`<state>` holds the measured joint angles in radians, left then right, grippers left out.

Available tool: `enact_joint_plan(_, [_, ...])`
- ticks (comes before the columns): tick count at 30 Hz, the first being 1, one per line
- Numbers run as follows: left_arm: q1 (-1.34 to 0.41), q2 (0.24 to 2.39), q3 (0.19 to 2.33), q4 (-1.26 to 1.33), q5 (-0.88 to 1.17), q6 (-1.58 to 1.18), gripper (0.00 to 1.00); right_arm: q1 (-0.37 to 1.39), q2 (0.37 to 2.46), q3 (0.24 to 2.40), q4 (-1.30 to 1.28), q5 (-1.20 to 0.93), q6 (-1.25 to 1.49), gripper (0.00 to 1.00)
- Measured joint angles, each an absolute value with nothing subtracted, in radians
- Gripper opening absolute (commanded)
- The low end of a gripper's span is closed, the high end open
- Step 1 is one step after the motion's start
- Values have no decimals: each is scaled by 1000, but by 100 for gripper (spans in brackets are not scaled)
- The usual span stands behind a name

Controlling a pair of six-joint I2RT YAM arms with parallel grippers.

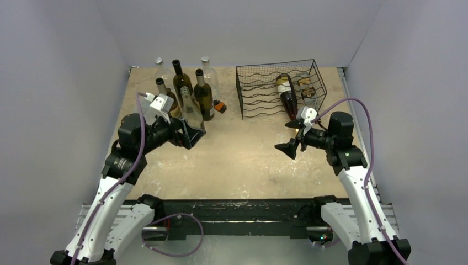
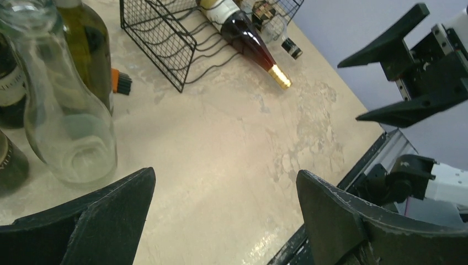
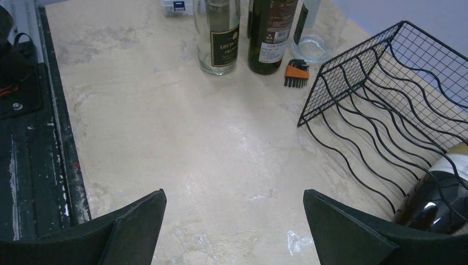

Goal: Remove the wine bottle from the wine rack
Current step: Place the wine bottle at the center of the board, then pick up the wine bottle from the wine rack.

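Observation:
The black wire-mesh wine rack (image 1: 265, 88) stands at the back right of the table. A dark wine bottle (image 1: 287, 98) with a cream label lies in it, its gold-capped neck sticking out of the front toward my right arm. My right gripper (image 1: 287, 136) is open and empty, just in front of the bottle's neck and left of it. The right wrist view shows the rack (image 3: 381, 94) and the bottle's dark body (image 3: 436, 207) at the right, beside the open gripper (image 3: 234, 221). My left gripper (image 1: 193, 137) is open and empty next to a clear bottle (image 2: 66, 121).
Several upright bottles (image 1: 201, 94), dark and clear, stand at the back left. A small orange hex-key set (image 1: 221, 106) lies between them and the rack. A small clear glass object (image 1: 309, 94) sits inside the rack right of the bottle. Grey walls enclose the table.

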<state>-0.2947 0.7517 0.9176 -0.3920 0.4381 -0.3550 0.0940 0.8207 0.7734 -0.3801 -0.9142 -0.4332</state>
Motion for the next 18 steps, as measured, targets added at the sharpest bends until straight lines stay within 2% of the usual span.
enact_joint_plan(9, [-295, 659, 792, -451, 494, -311, 100, 68, 834, 761, -373, -869, -443, 99])
enact_joint_plan(18, [-295, 577, 767, -548, 407, -249, 100, 64, 870, 749, -377, -819, -516, 99])
